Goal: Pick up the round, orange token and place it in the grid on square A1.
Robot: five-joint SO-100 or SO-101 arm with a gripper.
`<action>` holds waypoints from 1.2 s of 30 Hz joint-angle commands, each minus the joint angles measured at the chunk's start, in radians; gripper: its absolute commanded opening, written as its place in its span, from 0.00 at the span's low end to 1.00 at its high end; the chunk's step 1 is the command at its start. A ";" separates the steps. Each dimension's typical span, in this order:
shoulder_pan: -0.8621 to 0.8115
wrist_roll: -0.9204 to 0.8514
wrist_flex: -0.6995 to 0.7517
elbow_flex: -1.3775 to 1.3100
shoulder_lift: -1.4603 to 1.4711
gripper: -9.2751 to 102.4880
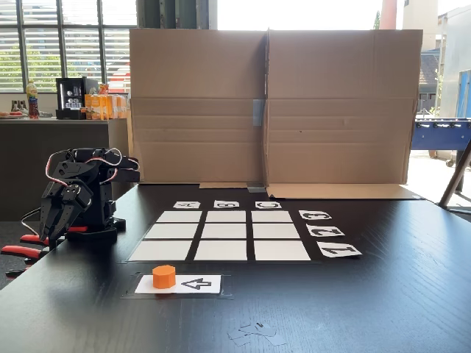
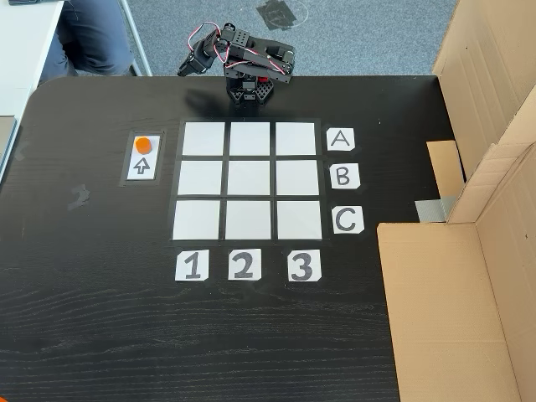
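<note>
Nothing is done yet, I judge: the round, orange token sits on the arrow card, upper left of the overhead frame, beside the grid. Square A1 lies bare. The arm is folded at the top; I cannot tell whether its gripper is apart.

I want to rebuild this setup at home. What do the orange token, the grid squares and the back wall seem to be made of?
The orange token looks like matte plastic, possibly printed: even colour, no shine. The grid squares look like plain white paper lying flat on the black wood-grain table. The back wall is brown cardboard, with visible folds and tape.
</note>
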State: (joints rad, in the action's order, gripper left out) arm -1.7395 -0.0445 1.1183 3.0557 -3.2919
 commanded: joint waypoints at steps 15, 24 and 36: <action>0.023 -0.049 0.008 -0.114 0.209 0.17; 0.066 -0.048 0.008 -0.322 0.460 0.18; 0.126 -0.025 -0.034 -0.598 0.782 0.29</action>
State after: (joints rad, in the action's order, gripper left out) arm -1.6383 -0.0828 1.0968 2.5295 -2.5541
